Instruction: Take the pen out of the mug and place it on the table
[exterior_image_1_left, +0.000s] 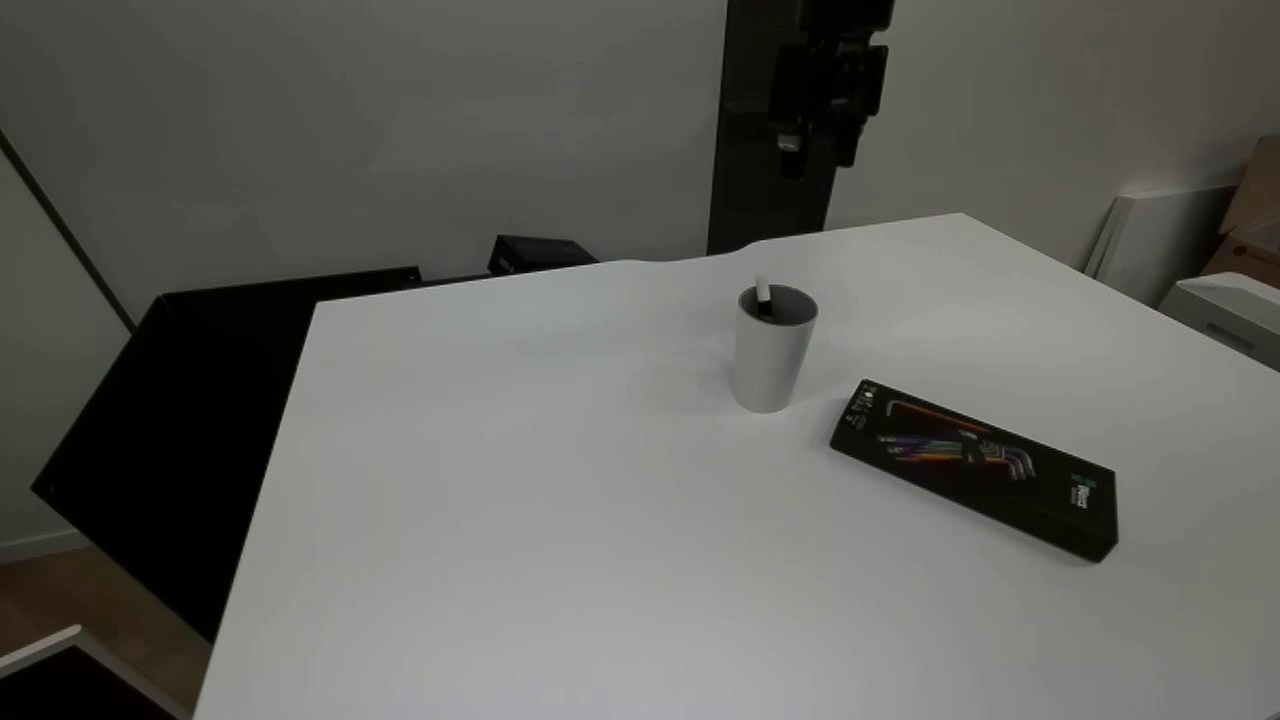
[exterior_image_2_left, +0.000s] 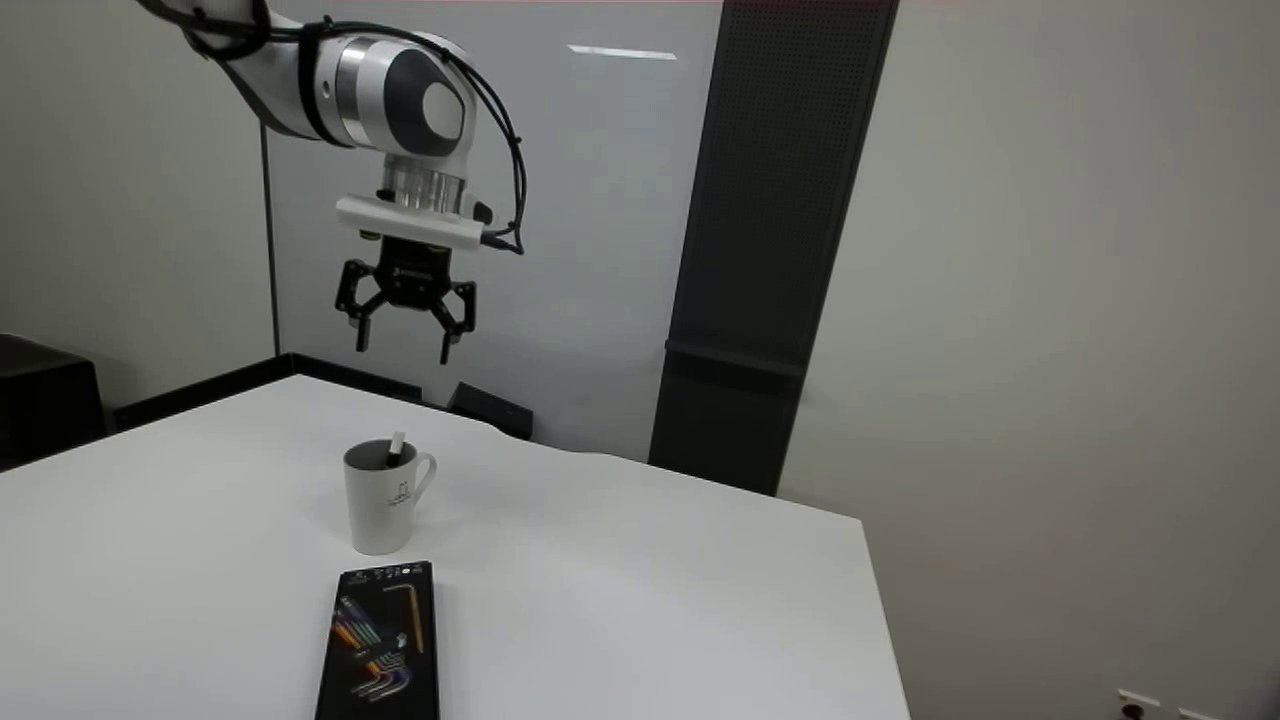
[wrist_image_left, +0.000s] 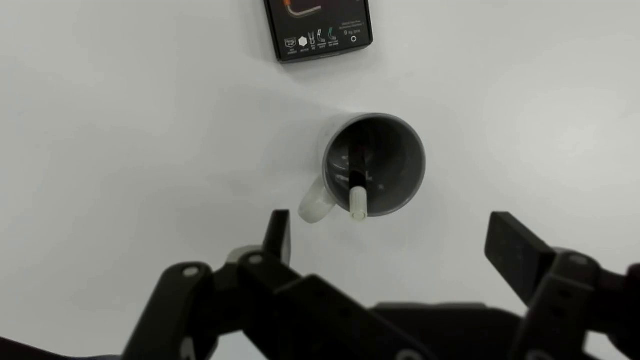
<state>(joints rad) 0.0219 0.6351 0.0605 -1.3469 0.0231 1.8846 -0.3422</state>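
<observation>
The light-grey mug stands upright on the white table (exterior_image_1_left: 500, 520) and shows in both exterior views (exterior_image_1_left: 768, 365) (exterior_image_2_left: 376, 512). The wrist view shows its dark interior (wrist_image_left: 397, 182) and its handle at the lower left. The pen leans inside the mug, its white end sticking just above the rim, in both exterior views (exterior_image_1_left: 763, 290) (exterior_image_2_left: 397, 446) and in the wrist view (wrist_image_left: 358, 200). Its lower part is dark and hard to see in the mug. My gripper (exterior_image_2_left: 404, 346) is open and empty, well above the table and the mug; its fingers are spread wide in the wrist view (wrist_image_left: 390, 220).
A flat black box with pictures of hex keys lies on the table near the mug, in both exterior views (exterior_image_1_left: 975, 470) (exterior_image_2_left: 385, 640) and at the top of the wrist view (wrist_image_left: 322, 32). The table's far edge (exterior_image_2_left: 640, 457) runs near a wall with a dark vertical panel (exterior_image_2_left: 780, 250).
</observation>
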